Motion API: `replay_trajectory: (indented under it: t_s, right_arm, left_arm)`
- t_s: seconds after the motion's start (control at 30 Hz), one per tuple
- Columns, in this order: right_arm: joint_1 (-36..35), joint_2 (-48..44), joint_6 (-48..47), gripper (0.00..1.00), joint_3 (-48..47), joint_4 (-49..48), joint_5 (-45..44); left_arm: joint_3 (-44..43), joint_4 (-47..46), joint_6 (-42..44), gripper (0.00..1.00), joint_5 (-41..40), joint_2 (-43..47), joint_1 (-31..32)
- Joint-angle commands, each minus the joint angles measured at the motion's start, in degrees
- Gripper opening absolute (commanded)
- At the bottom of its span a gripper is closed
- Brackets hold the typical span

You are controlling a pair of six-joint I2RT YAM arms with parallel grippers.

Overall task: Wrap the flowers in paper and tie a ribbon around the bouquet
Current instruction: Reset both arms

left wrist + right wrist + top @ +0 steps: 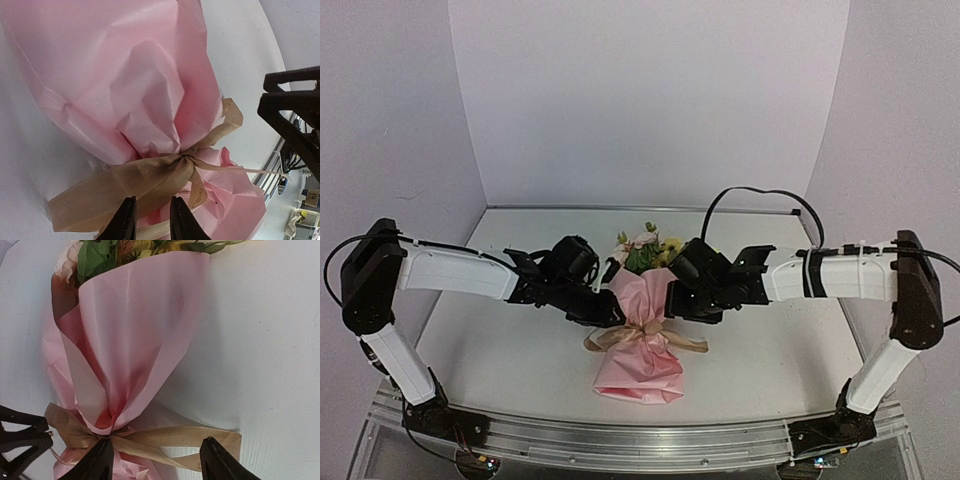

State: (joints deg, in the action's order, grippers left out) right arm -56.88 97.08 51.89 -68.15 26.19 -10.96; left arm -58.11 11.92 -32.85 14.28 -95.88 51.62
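Observation:
The bouquet lies in the middle of the table with its flowers [645, 250] [100, 255] pointing away from the arm bases. The pink paper [642, 298] [125, 75] [135, 330] forms a cone, gathered at a waist where the tan ribbon [645, 336] [140, 175] [175, 436] is knotted, loops spreading to both sides. My left gripper [610, 312] [152, 200] sits at the left loop, jaws a narrow gap apart, ribbon and paper showing between them. My right gripper [678, 305] [156, 442] stands wide open, straddling the right loop just above it.
White table [500, 340] with white walls behind and at the sides. A metal rail [620, 445] runs along the near edge by the arm bases. A black cable [760, 195] arcs above the right arm. Both arms reach inward, close on either side of the bouquet.

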Motion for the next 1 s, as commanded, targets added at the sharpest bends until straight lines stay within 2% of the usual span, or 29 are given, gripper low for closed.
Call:
replay_trajectory:
  t_s: [0.0, 0.1, 0.37, 0.5, 0.7, 0.8, 0.87, 0.97]
  right_arm:
    - [-1.9, 2.8, -2.7, 0.62, -4.5, -0.4, 2.1]
    - [-3.6, 4.5, -2.6, 0.59, -4.9, -0.4, 2.8]
    - [-8.1, 5.8, -1.4, 0.38, -2.8, -0.3, 2.6]
    - [-9.3, 5.8, -1.5, 0.36, -2.3, -0.1, 2.8]
    - [-9.5, 3.8, -1.2, 0.39, -1.2, 1.1, 0.9]
    - [-9.5, -1.0, -0.2, 0.45, 1.4, 2.0, -2.3]
    - [-9.5, -5.2, 0.3, 0.51, 3.6, 2.2, -4.9]
    - [-9.0, -12.0, 1.5, 0.66, 7.2, 2.7, -9.2]
  left_arm:
    - [-2.5, 1.0, 1.3, 0.23, 2.3, -0.5, 2.1]
    - [-1.8, 0.8, 1.2, 0.21, 3.9, -0.8, 2.9]
    - [-0.4, 1.0, 0.9, 0.19, 5.7, -1.0, 4.2]
    - [0.3, 0.8, 0.4, 0.22, 5.2, 0.8, 4.5]
    - [1.4, 0.9, -0.6, 0.27, 2.7, 5.1, 4.5]
    - [3.0, 1.4, -1.5, 0.28, -0.1, 9.6, 4.5]
    - [4.3, 1.9, -1.8, 0.33, -3.4, 13.5, 4.5]
    - [5.7, 2.7, -2.3, 0.49, -9.3, 19.5, 3.7]
